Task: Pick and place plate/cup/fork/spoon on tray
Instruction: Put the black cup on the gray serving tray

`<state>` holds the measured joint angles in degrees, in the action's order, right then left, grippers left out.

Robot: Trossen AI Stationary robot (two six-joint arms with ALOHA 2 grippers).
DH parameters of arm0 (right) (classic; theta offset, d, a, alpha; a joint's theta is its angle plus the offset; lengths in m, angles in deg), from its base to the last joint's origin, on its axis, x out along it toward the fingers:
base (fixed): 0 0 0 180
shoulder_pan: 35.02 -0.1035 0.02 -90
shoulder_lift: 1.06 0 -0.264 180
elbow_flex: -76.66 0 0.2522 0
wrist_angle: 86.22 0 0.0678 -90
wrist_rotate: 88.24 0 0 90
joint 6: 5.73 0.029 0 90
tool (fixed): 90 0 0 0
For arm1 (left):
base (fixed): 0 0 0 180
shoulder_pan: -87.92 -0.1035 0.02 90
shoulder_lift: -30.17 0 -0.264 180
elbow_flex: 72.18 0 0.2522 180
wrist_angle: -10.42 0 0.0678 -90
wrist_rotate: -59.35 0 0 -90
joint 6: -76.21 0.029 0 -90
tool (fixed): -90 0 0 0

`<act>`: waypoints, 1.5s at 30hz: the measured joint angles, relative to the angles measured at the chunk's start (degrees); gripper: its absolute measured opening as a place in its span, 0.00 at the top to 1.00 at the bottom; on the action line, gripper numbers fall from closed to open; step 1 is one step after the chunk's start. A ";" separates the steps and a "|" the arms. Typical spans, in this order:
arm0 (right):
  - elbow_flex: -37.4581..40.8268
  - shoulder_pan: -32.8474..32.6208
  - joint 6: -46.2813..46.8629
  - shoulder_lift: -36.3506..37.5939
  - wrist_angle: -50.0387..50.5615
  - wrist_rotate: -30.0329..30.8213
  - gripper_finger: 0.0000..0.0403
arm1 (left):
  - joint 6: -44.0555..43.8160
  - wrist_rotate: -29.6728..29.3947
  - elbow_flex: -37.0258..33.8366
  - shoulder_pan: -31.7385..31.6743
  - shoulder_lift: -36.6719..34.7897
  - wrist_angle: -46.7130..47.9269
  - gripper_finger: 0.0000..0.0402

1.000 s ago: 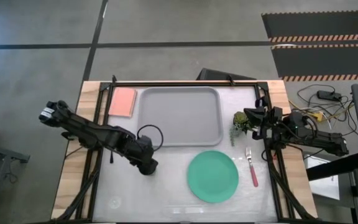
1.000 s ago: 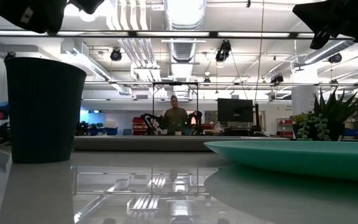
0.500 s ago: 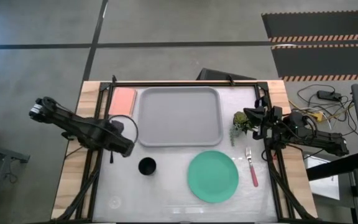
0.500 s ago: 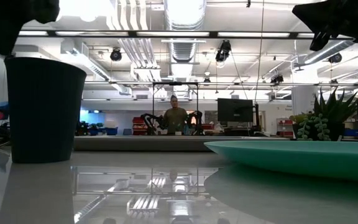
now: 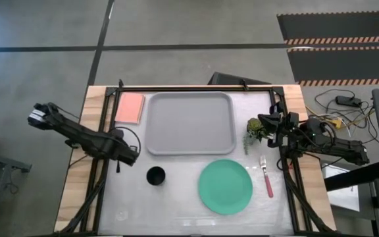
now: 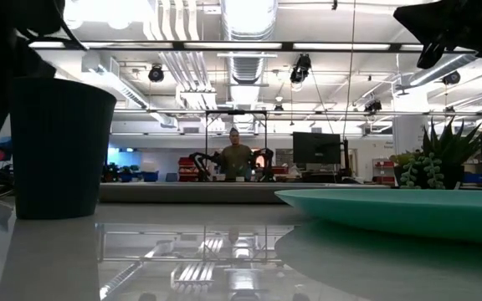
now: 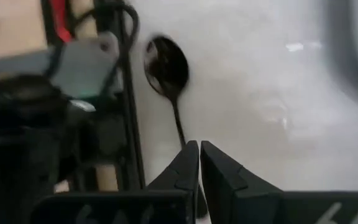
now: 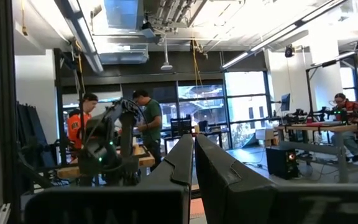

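The black cup [image 5: 155,176] stands upright on the table, left of the mint-green plate [image 5: 225,186], which lies flat near the front edge. The fork [image 5: 266,176] lies right of the plate. The grey tray [image 5: 189,123] lies at the back. The dark spoon [image 7: 168,74] lies by the table's left edge, also seen in the high view [image 5: 118,168]. My left gripper [image 7: 199,146] is shut, low over the spoon's handle end, left of the cup [image 6: 61,146]. My right gripper [image 8: 193,144] is shut at the table's right edge, by the plant. My left gripper has its shut fingertips [image 7: 191,155] in the air above the end of the spoon's handle [image 7: 179,127], coming along the handle from above at a slant. They do not touch it. The spoon lies flat on the table.
A pink pad [image 5: 129,107] lies left of the tray. A small potted plant [image 5: 254,131] stands between the tray and my right gripper. A dark frame rail [image 7: 129,124] runs along the table's left edge beside the spoon. People stand in the room beyond.
My left gripper has drawn away from the cup, going toward the table's left edge and a little toward the far edge, then sinking over the spoon. The cup has stayed upright where it was.
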<state>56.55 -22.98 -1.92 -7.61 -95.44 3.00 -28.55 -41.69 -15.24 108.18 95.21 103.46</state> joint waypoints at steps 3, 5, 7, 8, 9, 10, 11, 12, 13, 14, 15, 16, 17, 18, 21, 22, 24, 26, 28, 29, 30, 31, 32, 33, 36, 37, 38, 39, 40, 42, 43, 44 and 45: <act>0.00 0.00 -0.38 0.00 -0.03 0.31 0.98 | -0.76 -1.59 -0.48 -0.94 3.41 -0.22 1.00; 0.00 0.00 -0.86 0.00 -0.07 0.34 0.98 | -1.25 -1.57 -1.27 -1.14 6.23 -1.74 1.00; 0.00 0.00 -0.90 0.00 -0.04 0.32 0.98 | -1.26 -1.50 -1.58 -1.14 9.27 -2.28 1.00; 0.00 0.00 -0.93 0.00 -0.07 0.33 0.98 | -1.38 -1.48 -1.61 -1.14 10.84 -2.26 1.00; 0.00 0.00 -0.94 0.00 -0.07 0.34 0.98 | -1.78 -1.49 -1.61 -1.19 12.42 -2.21 1.00; 0.00 0.00 -0.94 0.00 -0.04 0.33 0.98 | -2.27 -1.53 -1.60 -1.30 13.98 -2.14 1.00; 0.00 0.00 -0.99 0.00 -0.04 0.32 0.98 | -2.94 -1.65 -1.59 -1.40 15.39 -2.01 1.00; 0.00 0.00 -1.05 0.00 -0.06 0.34 0.98 | -3.59 -1.84 -1.59 -1.48 16.83 -1.92 1.00; 0.00 0.00 -1.06 0.00 -0.04 0.34 0.98 | -4.14 -1.91 -1.57 -1.56 18.48 -1.86 1.00; 0.00 0.00 -1.07 0.00 -0.04 0.33 0.98 | -4.63 -1.98 -1.56 -1.56 20.21 -1.83 1.00; 0.00 0.00 -1.07 0.00 -0.04 0.34 0.98 | -4.92 -1.79 -1.56 -1.56 21.89 -1.88 1.00; 0.00 0.00 -1.07 0.00 -0.04 0.34 0.98 | -5.19 -1.45 -1.53 -1.56 23.55 -1.97 1.00; 0.00 0.00 -1.07 0.00 -0.04 0.32 0.98 | -5.53 -0.93 -1.53 -1.56 25.12 -2.36 1.00; 0.00 0.00 -1.07 0.00 -0.04 0.34 0.98 | -5.49 -0.34 -1.54 -1.56 26.67 -2.38 1.00; 0.00 0.00 -1.09 0.00 -0.04 0.32 0.98 | -5.34 1.50 -1.56 -1.56 30.40 -2.84 1.00; 0.00 0.00 -1.23 0.00 -0.04 0.32 0.98 | -5.25 1.83 -1.61 -1.56 31.47 -2.82 1.00; 0.00 0.00 -1.62 0.00 -0.02 0.33 0.98 | -5.06 2.22 -1.60 -1.56 32.73 -2.86 1.00; 0.00 0.00 -1.76 0.00 -0.02 0.34 0.98 | -5.08 2.49 -1.61 -1.57 33.21 -2.86 1.00; 0.00 0.00 -2.14 0.00 -0.02 0.34 0.98 | -5.19 2.75 -1.52 -1.76 33.17 -2.88 1.00; 0.00 0.00 -2.21 0.00 -0.01 0.34 0.98 | -5.57 3.16 -1.37 -1.83 32.95 -2.96 1.00; 0.00 0.00 -2.24 0.00 0.02 0.32 0.98 | -5.99 3.69 -1.17 -1.84 32.51 -3.20 1.00; 0.00 0.00 -2.28 0.00 0.02 0.34 0.98 | -6.31 4.15 -1.03 -1.84 31.91 -3.32 1.00; 0.00 0.00 -2.34 0.00 0.02 0.34 0.98 | -6.56 4.32 -0.98 -1.84 31.25 -3.34 1.00; 0.00 0.00 -2.44 0.00 0.00 0.32 0.98 | -6.76 4.33 -0.97 -1.84 30.61 -3.32 1.00; 0.00 0.00 -2.53 -0.02 0.00 0.34 0.98 | -6.62 4.32 -0.89 -1.89 27.89 -3.22 1.00; 0.00 0.00 -2.57 0.00 0.01 0.34 0.98 | -6.08 4.41 -0.64 -1.89 26.64 -3.23 1.00; 0.00 0.00 -2.58 0.00 0.02 0.34 0.98 | -4.76 4.88 -0.11 -1.89 25.09 -3.33 1.00; 0.00 0.00 -2.56 0.00 0.02 0.34 0.98 | -3.13 5.38 0.72 -1.89 23.40 -3.18 1.00; 0.00 0.00 -2.57 0.00 0.02 0.34 0.98 | -1.18 6.23 1.69 -1.89 21.47 -2.84 1.00; 0.00 0.00 -2.58 -0.02 0.02 0.34 0.98 | 5.55 7.61 4.46 -1.89 17.32 -2.75 1.00; 0.00 0.00 -2.59 -0.02 0.03 0.34 0.98 | 10.11 8.85 6.21 -1.89 15.22 -3.41 1.00; 0.00 0.00 -2.82 -0.02 0.04 0.34 0.98 | 14.79 10.47 7.91 -1.89 13.14 -4.97 1.00; 0.00 0.00 -3.19 -0.02 0.02 0.34 0.98 | 19.83 12.65 9.42 -1.65 11.24 -7.66 1.00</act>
<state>56.55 -22.98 -5.11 -7.63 -95.42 3.35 -8.72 -29.03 -5.82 106.52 106.45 95.81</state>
